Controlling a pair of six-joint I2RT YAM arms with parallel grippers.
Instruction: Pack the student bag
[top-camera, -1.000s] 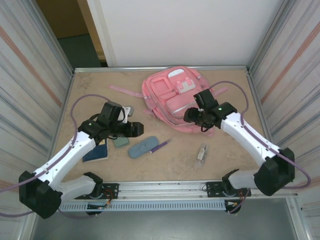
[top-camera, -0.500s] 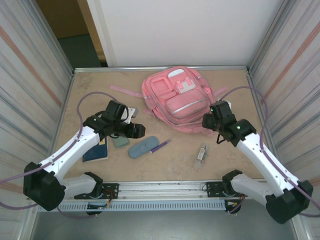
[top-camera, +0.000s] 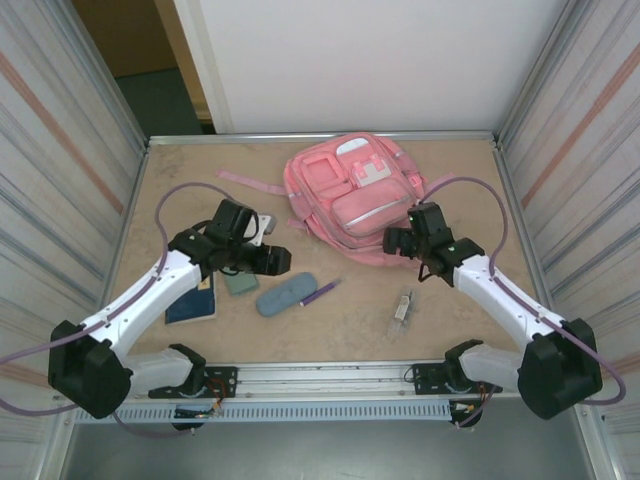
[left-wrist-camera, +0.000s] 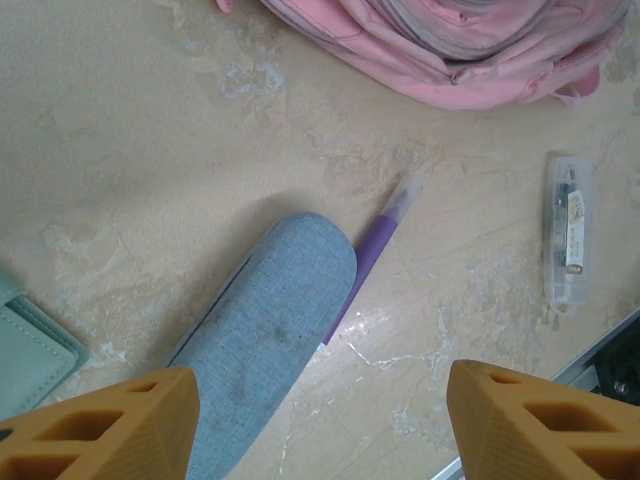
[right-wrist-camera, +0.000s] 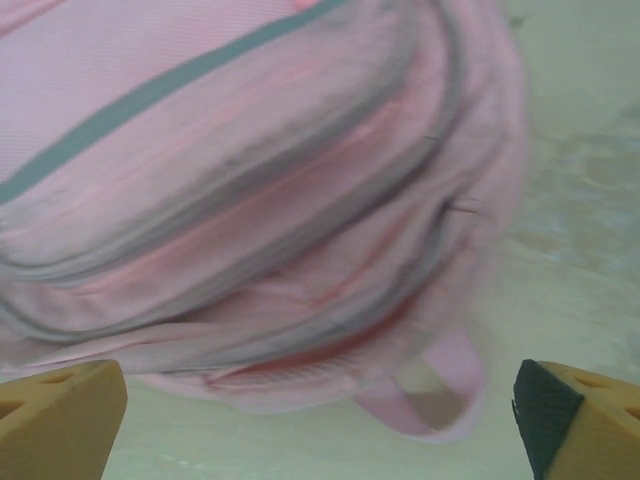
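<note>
One pink student bag (top-camera: 350, 195); one blue-grey pouch (top-camera: 287, 294); one purple pen (top-camera: 320, 292); one small clear packet (top-camera: 403, 306); one green wallet-like case (top-camera: 240, 283); one dark blue flat book (top-camera: 193, 308), partly under an arm

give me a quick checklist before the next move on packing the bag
1. Left gripper open and empty: ok.
2. Right gripper open and empty, facing the student bag: ok.
3. Bag compartment unzipped for loading: cannot tell, the right wrist view is blurred.
4. Blue-grey pouch below the left gripper, within the finger span: ok.
5. Pouch free of neighbours: not ok, the purple pen lies against its edge.
</note>
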